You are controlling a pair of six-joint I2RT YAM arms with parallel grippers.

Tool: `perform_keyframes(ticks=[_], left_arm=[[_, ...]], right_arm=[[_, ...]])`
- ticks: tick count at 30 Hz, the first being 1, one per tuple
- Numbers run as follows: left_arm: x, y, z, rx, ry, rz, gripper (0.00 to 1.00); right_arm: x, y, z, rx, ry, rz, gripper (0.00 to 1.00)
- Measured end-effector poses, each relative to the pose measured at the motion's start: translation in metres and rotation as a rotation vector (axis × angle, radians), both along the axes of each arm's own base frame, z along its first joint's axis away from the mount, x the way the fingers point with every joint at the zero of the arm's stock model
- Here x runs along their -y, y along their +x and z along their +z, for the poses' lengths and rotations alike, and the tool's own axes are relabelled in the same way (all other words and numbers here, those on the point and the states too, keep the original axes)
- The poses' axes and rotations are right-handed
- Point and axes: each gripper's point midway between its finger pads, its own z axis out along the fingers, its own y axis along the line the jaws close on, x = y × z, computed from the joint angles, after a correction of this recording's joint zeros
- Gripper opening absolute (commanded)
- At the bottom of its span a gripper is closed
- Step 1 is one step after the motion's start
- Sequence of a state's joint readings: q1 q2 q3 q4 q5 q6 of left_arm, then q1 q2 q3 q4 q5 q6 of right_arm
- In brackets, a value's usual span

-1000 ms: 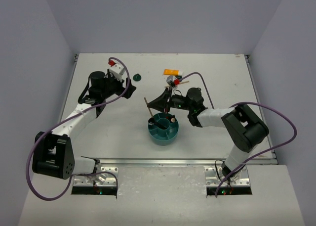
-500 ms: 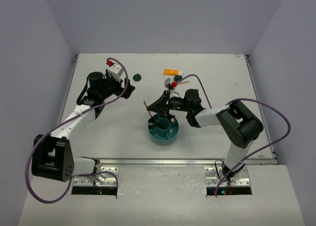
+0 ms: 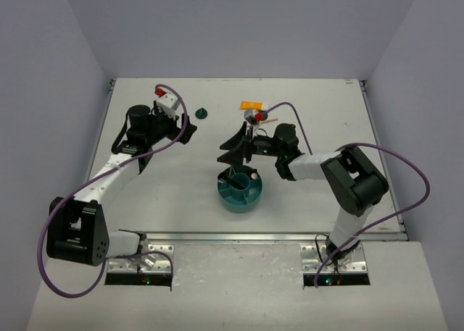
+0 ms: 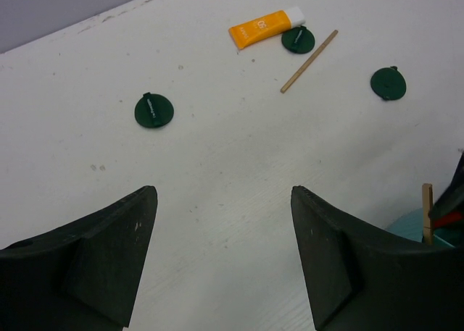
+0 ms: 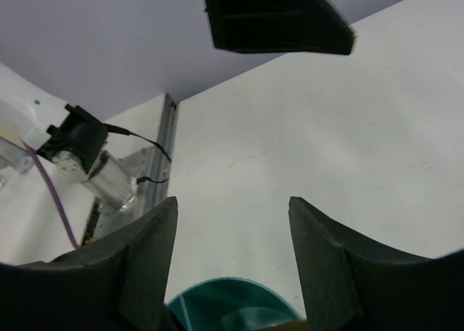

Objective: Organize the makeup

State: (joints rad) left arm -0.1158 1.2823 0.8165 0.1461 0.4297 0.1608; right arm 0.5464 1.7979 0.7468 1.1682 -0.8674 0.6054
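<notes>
White table (image 4: pixel 217 150), three green compacts (image 4: pixel 154 111), one orange packet (image 4: pixel 264 28), one tan stick (image 4: pixel 309 61); left claw (image 4: pixel 221 222), right claw (image 5: pixel 232 222) wide.

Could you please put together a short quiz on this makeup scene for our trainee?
1. How many dark green round compacts lie on the table in the left wrist view?
2. True or false: the left gripper holds a compact.
3. What lies closest to the orange-and-white packet? A. a dark green compact B. the teal bowl C. the left gripper
Key: 1 three. 2 false, its fingers stand open and empty. 3 A.
</notes>
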Motion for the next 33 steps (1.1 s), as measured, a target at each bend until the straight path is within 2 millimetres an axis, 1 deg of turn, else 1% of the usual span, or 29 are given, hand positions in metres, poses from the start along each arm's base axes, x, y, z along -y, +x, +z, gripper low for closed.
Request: perform_keyframes(ticks=[2, 3, 4, 5, 7, 8, 10, 11, 12, 13, 14, 15, 17, 21, 24, 26, 27, 29, 31, 33], left_arm=[[-0.001, 0.0, 0.0, 0.001, 0.002, 0.001, 0.72], [-0.002, 0.0, 0.0, 0.001, 0.003, 0.003, 0.72], [-0.003, 0.001, 0.0, 0.002, 0.004, 0.005, 0.72], [-0.003, 0.001, 0.0, 0.003, 0.006, 0.007, 0.72], [-0.006, 0.002, 0.0, 0.002, 0.007, 0.013, 0.72], [-0.006, 0.002, 0.0, 0.003, 0.007, 0.015, 0.73], [-0.007, 0.002, -0.001, 0.002, 0.008, 0.017, 0.73], [-0.007, 0.003, -0.002, 0.0, 0.008, 0.018, 0.73], [-0.007, 0.003, -0.003, -0.003, 0.009, 0.018, 0.73], [-0.007, 0.004, -0.005, -0.008, 0.01, 0.018, 0.73], [-0.007, 0.004, -0.008, -0.015, 0.013, 0.017, 0.73], [-0.007, 0.005, -0.011, -0.023, 0.015, 0.017, 0.73], [-0.007, 0.007, -0.018, -0.039, 0.02, 0.017, 0.73], [-0.007, 0.013, -0.024, -0.054, 0.029, 0.018, 0.73], [-0.008, 0.017, -0.023, -0.047, 0.032, 0.019, 0.74], [-0.009, 0.019, -0.022, -0.04, 0.036, 0.023, 0.74], [-0.01, 0.02, -0.022, -0.038, 0.038, 0.025, 0.74], [-0.012, 0.022, -0.023, -0.037, 0.043, 0.032, 0.74], [-0.015, 0.023, -0.023, -0.036, 0.046, 0.038, 0.74], [-0.017, 0.023, -0.023, -0.035, 0.049, 0.045, 0.75]], right_arm=[[0.01, 0.021, 0.012, -0.013, 0.003, -0.031, 0.79], [0.017, 0.035, 0.019, -0.021, 0.0, -0.054, 0.79], [0.027, 0.058, 0.029, -0.027, -0.014, -0.098, 0.81], [0.036, 0.077, 0.036, -0.039, -0.025, -0.141, 0.82], [0.054, 0.12, 0.053, -0.028, -0.086, -0.252, 0.82], [0.065, 0.14, 0.057, -0.039, -0.13, -0.324, 0.82], [0.087, 0.185, 0.07, -0.068, -0.221, -0.515, 0.84], [0.098, 0.204, 0.074, -0.096, -0.263, -0.611, 0.85], [0.109, 0.219, 0.074, -0.122, -0.3, -0.699, 0.85], [0.119, 0.229, 0.07, -0.156, -0.336, -0.777, 0.85], [0.128, 0.236, 0.062, -0.207, -0.365, -0.846, 0.85], [0.138, 0.241, 0.049, -0.269, -0.395, -0.914, 0.85], [0.154, 0.244, 0.015, -0.405, -0.454, -1.028, 0.84], [0.176, 0.24, -0.059, -0.709, -0.545, -1.22, 0.77], [0.184, 0.233, -0.096, -0.9, -0.56, -1.337, 0.74], [0.187, 0.229, -0.108, -1.008, -0.534, -1.411, 0.72], [0.188, 0.227, -0.111, -1.057, -0.513, -1.445, 0.71], [0.189, 0.227, -0.111, -1.133, -0.463, -1.501, 0.66], [0.188, 0.232, -0.108, -1.177, -0.41, -1.54, 0.61], [0.187, 0.238, -0.107, -1.221, -0.354, -1.573, 0.58]])
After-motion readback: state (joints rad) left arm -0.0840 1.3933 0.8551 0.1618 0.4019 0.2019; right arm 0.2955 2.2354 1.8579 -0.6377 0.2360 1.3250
